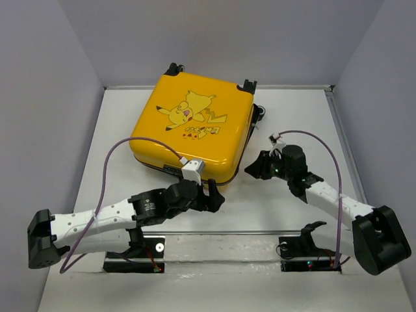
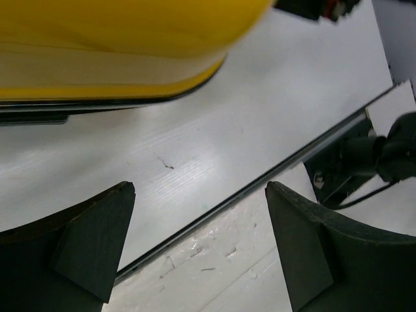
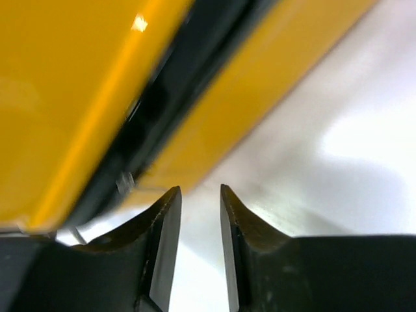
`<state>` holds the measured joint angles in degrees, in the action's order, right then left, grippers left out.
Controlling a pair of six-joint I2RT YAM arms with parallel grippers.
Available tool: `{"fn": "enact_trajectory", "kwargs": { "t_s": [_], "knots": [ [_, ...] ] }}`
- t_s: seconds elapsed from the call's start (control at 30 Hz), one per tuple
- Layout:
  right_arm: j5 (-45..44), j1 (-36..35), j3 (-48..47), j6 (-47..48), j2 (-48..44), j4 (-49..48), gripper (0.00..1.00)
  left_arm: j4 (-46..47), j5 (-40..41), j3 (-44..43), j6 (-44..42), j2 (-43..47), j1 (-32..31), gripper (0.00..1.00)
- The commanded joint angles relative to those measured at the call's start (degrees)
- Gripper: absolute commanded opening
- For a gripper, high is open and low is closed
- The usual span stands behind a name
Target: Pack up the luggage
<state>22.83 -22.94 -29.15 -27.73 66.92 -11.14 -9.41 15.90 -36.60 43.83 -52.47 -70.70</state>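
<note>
Just ahead of the jaws, the yellow suitcase (image 1: 192, 127) lies flat and closed on the worktop (image 1: 292, 110). Left jaws gape wide, empty; right jaws stand slightly parted at its dark seam (image 3: 162, 110), pinching nothing. Packing looks nearly done; whether it is fastened all round, I cannot tell.

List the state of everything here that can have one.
luggage: closed, lying flat, lid up.
left gripper: jaws wide open, empty.
right gripper: jaws slightly apart, empty, at the luggage's side seam.
</note>
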Motion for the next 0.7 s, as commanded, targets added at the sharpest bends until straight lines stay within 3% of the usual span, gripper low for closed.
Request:
{"fn": "enact_trajectory", "kwargs": {
  "t_s": [0.0,0.1,0.33,0.43,0.67],
  "knots": [
    [4.50,-0.18,7.17,2.32,-5.47,-6.00,0.37,1.05,6.52,3.53,6.08,5.09,4.15,0.96],
    [7.22,-0.18,9.71,3.20,-7.41,-11.25,0.38,7.11,1.44,6.96,5.56,6.85,9.42,0.96],
    [10.03,-0.18,13.07,9.16,-1.19,-29.19,0.44,13.89,0.44,6.72,4.60,1.24,10.23,0.96],
    [10.74,-0.18,11.66,11.80,2.50,-31.74,0.52,13.98,1.41,5.58,4.15,0.61,10.32,0.96],
    [14.26,-0.18,10.60,14.19,4.63,-35.45,0.55,13.45,2.29,5.22,3.80,0.70,10.40,0.96]
  ]
}}
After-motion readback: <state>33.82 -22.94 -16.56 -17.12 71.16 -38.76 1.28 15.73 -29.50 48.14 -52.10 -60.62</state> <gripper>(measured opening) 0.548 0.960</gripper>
